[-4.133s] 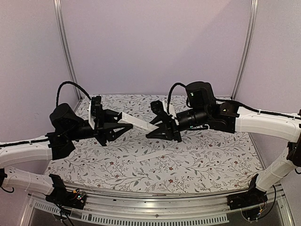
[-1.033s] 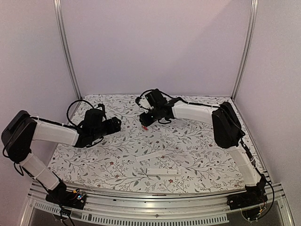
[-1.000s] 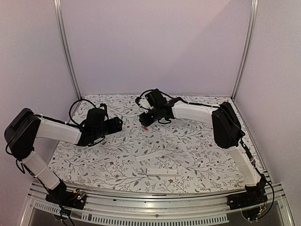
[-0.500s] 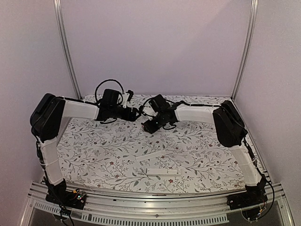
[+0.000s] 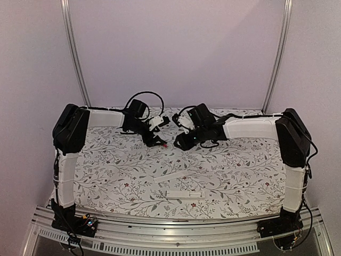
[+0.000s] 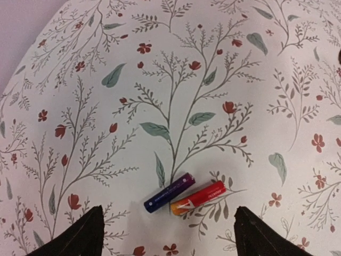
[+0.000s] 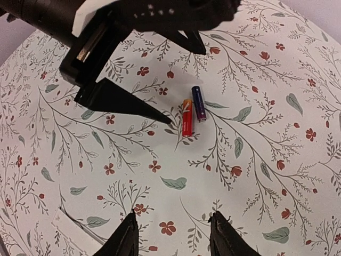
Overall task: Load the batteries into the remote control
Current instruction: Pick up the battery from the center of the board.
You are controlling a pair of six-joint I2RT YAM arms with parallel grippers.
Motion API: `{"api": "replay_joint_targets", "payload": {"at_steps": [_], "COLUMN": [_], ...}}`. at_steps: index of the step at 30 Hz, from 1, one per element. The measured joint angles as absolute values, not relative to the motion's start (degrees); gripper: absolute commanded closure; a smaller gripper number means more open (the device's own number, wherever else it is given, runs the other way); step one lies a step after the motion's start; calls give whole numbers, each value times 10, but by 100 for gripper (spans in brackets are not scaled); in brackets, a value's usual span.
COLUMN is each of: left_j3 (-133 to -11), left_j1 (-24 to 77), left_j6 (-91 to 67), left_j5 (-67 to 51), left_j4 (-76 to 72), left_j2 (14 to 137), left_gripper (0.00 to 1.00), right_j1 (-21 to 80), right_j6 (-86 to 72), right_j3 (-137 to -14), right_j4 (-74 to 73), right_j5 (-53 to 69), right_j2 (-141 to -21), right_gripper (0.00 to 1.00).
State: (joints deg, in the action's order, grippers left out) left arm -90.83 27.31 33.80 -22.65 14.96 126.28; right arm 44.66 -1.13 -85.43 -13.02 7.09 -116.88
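Note:
Two batteries lie side by side on the flowered cloth, a dark purple one point(image 6: 169, 192) and a red one point(image 6: 198, 197). In the top view they are a small red speck point(image 5: 166, 145) at the back middle. My left gripper point(image 6: 169, 237) hovers right over them, open, one fingertip on each side, touching neither. My right gripper point(image 7: 173, 232) is open and empty, a little to the right of the batteries point(image 7: 192, 111). The white remote control point(image 5: 185, 194) lies flat near the front edge, far from both grippers.
A thin white cover strip point(image 5: 168, 175) lies slanted just behind the remote. The left gripper's black fingers point(image 7: 121, 101) fill the upper left of the right wrist view. The two grippers point(image 5: 160, 136) point(image 5: 180, 142) stand close together at the back.
The left arm has swung from the left side to the back middle, ending over the batteries. The right gripper has drawn back to the right, away from them.

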Motion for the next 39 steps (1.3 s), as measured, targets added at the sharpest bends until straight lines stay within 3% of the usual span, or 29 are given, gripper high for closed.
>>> {"api": "replay_joint_targets", "payload": {"at_steps": [7,13,20,26,39], "left_j3": [-940,-976,-1088,-1116,-1142], "left_j1": [272,271,271,271,276], "left_j6": [482,547,538,533,529], "left_j5": [-288,-305,-293,-287,-278], "left_j4": [205,247,279,340,394], "left_j2": [1306,1324,1385,1406,1417], "left_gripper": [3,1,7,11,33], "right_j1": [436,435,435,435,435], "right_j6": [-35,-47,-53,-52,-52], "right_j3": [-747,-713,-704,-689,-678], "right_j4": [-102,-92,-90,-91,-96], "right_j5": [70,73,76,71,58], "right_j2": [-1086,-1059,-1044,-1024,-1013], "right_gripper": [55,55,55,55,55]}}
